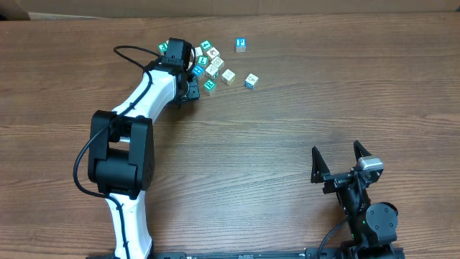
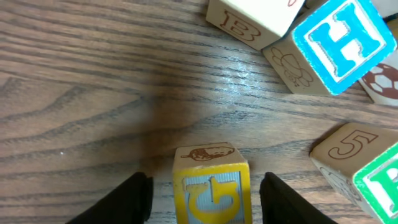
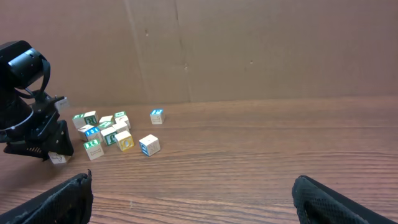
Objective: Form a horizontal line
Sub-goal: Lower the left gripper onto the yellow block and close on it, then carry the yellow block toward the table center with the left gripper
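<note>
About twelve letter blocks (image 1: 213, 72) lie clustered far left, not yet in a line. Left gripper (image 2: 205, 183) straddles the yellow-framed block (image 2: 211, 193), jaws part-open with a gap on each side. Best to centre and close squarely, clear of the blue H block (image 2: 342, 40). Right gripper (image 1: 336, 150) is near right, jaws wide and empty.

Yellow-framed block (image 2: 211, 190), blue-and-white H block (image 2: 344, 40)

Robot lab test bench, bare wood-grain table (image 1: 287, 108) beneath the right pincer (image 1: 336, 150), plain brown cardboard wall (image 3: 249, 50) standing far ahead of it as a backdrop, white-and-black robot arm (image 1: 144, 101) off to its left, lettered toy blocks (image 1: 215, 68) scattered ahead-left.
</note>
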